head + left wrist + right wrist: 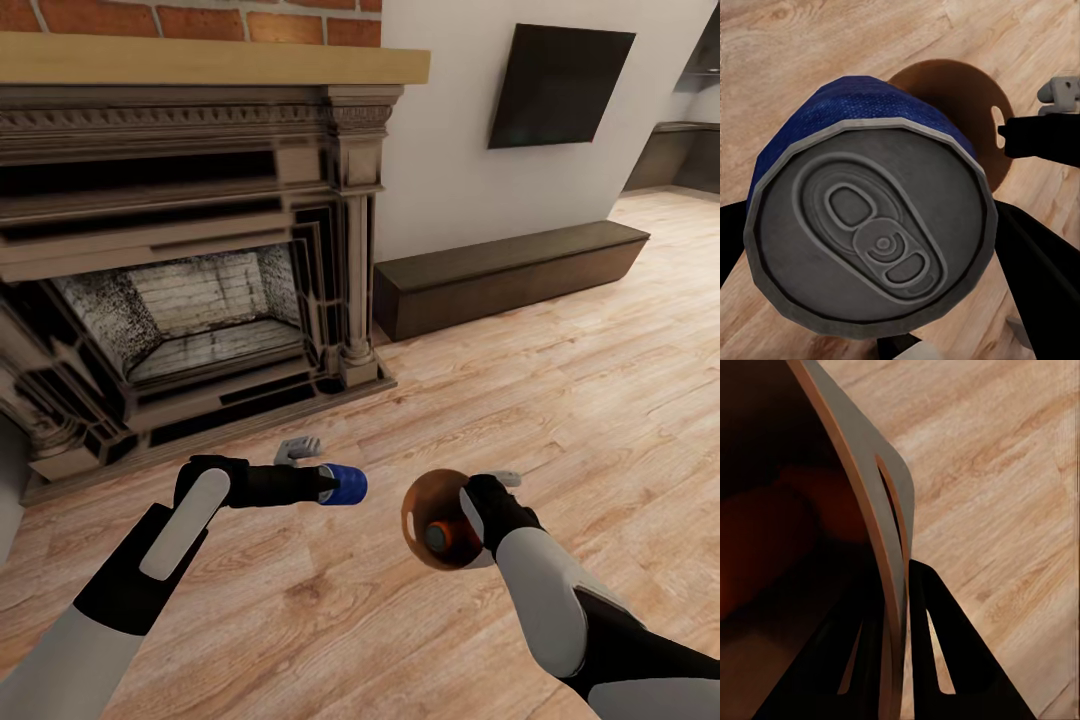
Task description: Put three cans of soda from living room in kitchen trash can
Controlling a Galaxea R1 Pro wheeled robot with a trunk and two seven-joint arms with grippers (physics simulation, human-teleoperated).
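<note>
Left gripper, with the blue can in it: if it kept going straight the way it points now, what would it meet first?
Probably the copper bin that the right gripper holds: the left gripper and its blue can point toward it across a short gap. Depth is unclear, so it might pass just beside the rim.

The dark blue can (862, 105) has a finely dimpled, matt wall, and its top (874, 229) is dull grey metal with a pressed pull tab. The bin (425, 520) looks like thin copper-brown sheet with a faint sheen, its edge (881, 510) smooth and matt. The floor (560, 400) is pale wood plank, grained and slightly glossy. The fireplace (350, 230) surround is carved, matt brown, under rough red brick (200, 18). The arm (545, 610) shells are smooth white and black plastic.
</note>
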